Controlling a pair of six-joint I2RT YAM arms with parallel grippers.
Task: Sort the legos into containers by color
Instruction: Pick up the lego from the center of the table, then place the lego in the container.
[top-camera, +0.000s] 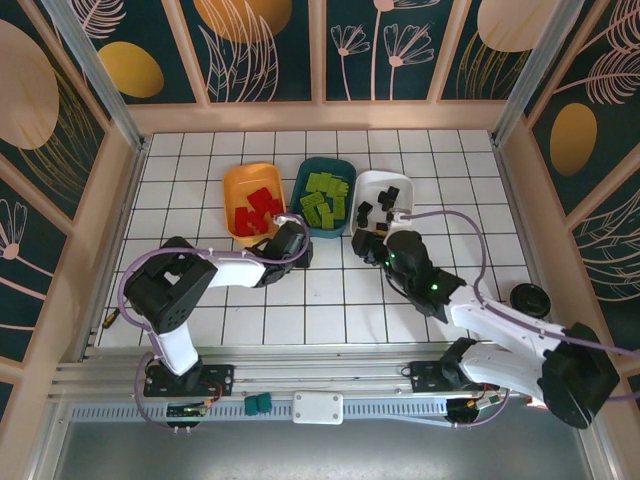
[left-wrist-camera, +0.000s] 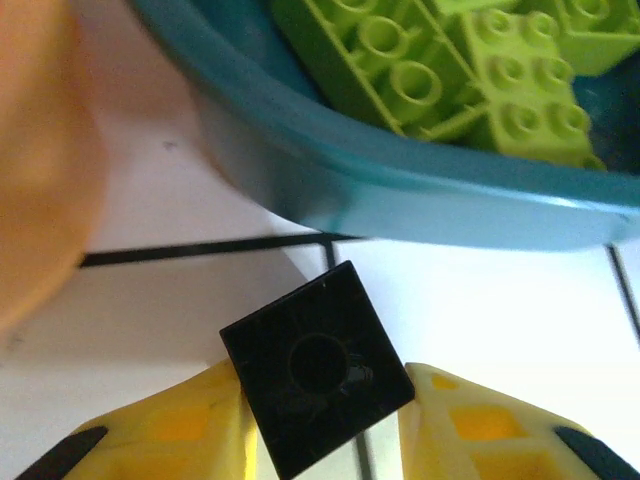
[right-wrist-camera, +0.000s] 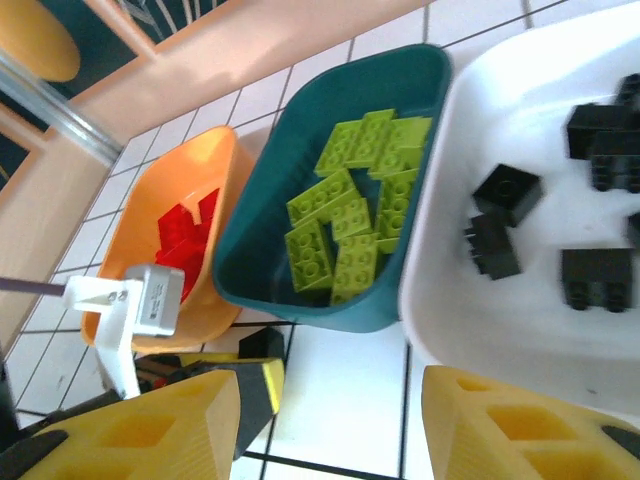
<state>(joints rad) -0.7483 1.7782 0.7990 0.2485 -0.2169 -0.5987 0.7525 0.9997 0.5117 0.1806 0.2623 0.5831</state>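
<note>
On the tiled table (top-camera: 330, 300), the left gripper (left-wrist-camera: 322, 400) clamps a black brick (left-wrist-camera: 318, 365) at seven o'clock of the teal tub (left-wrist-camera: 400, 190), while the right gripper (right-wrist-camera: 335, 390) stands apart beside the white tub (right-wrist-camera: 440, 280).

Pose: left gripper (left-wrist-camera: 322, 405) clamped on a black lego (left-wrist-camera: 315, 365) just before the near wall of the dark teal tub (left-wrist-camera: 400, 190), forearm lying low. Right gripper (right-wrist-camera: 335, 410) near that tub's near-right corner, jaws apart.

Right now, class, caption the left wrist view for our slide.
Left gripper shut on a black lego beside the teal tub of green legos.
</note>
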